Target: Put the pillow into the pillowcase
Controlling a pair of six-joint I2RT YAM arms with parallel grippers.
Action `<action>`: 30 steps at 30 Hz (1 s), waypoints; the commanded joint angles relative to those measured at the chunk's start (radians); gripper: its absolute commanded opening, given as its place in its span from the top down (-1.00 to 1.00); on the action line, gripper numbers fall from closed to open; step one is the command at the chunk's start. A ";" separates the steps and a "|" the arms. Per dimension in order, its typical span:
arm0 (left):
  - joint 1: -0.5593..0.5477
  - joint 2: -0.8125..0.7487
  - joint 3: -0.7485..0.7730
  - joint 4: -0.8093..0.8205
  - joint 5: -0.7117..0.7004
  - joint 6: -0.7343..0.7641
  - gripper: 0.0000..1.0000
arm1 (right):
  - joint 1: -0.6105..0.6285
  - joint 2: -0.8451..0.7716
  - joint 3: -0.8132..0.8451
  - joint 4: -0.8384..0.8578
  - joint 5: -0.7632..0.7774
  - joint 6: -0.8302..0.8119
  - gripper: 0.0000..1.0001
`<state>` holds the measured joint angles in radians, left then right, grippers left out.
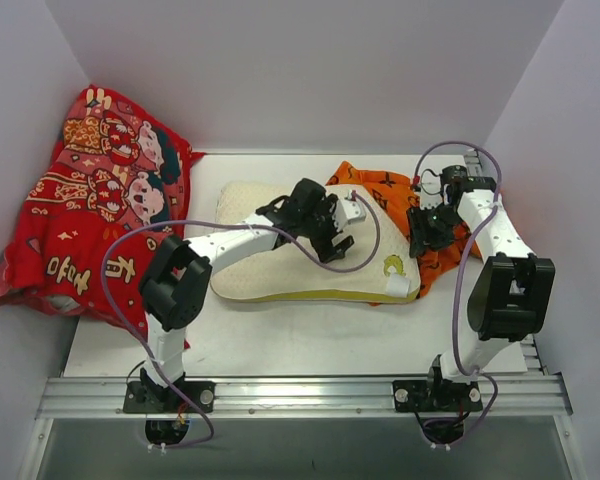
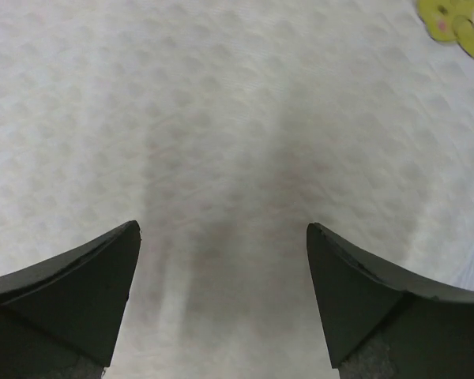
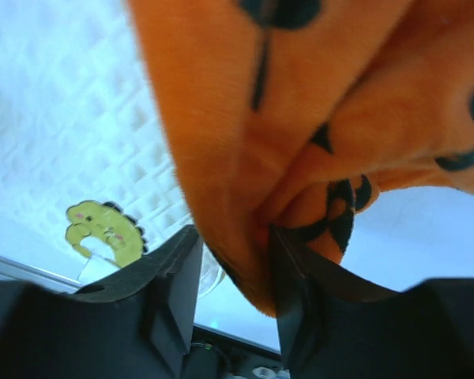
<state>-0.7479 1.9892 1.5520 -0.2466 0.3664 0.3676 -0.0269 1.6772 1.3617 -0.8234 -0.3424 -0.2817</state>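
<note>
The cream-white pillow (image 1: 270,275) lies flat mid-table, its yellow-green band along the near edge and its yellow mark (image 1: 392,265) at the right corner. The orange pillowcase (image 1: 378,192) with black motifs lies bunched behind and right of that end. My left gripper (image 1: 338,238) is open and empty, just above the pillow's top; the left wrist view shows textured pillow (image 2: 221,118) between the spread fingers (image 2: 79,284). My right gripper (image 1: 420,240) is partly open around a lifted fold of the pillowcase (image 3: 316,118), with the pillow (image 3: 71,134) and its mark (image 3: 103,230) showing beneath.
A red cartoon-printed cloth (image 1: 90,200) is heaped at the far left against the wall. White walls close in the back and both sides. A metal rail (image 1: 300,395) carrying the arm bases runs along the near edge.
</note>
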 commanded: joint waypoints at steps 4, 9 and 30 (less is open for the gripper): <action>-0.059 -0.204 -0.089 -0.027 0.166 0.343 -0.95 | -0.099 -0.039 0.025 -0.065 -0.047 0.049 0.03; -0.169 -0.188 -0.079 -0.091 0.180 0.479 -0.95 | -0.194 -0.123 -0.022 -0.118 -0.113 0.064 -0.07; -0.093 0.088 0.272 -0.135 0.397 0.093 1.00 | -0.421 -0.152 -0.275 -0.048 -0.330 0.136 -0.15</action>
<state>-0.9272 2.1090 1.7203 -0.3370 0.5247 0.6342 -0.4362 1.5452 1.1206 -0.8989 -0.6205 -0.1944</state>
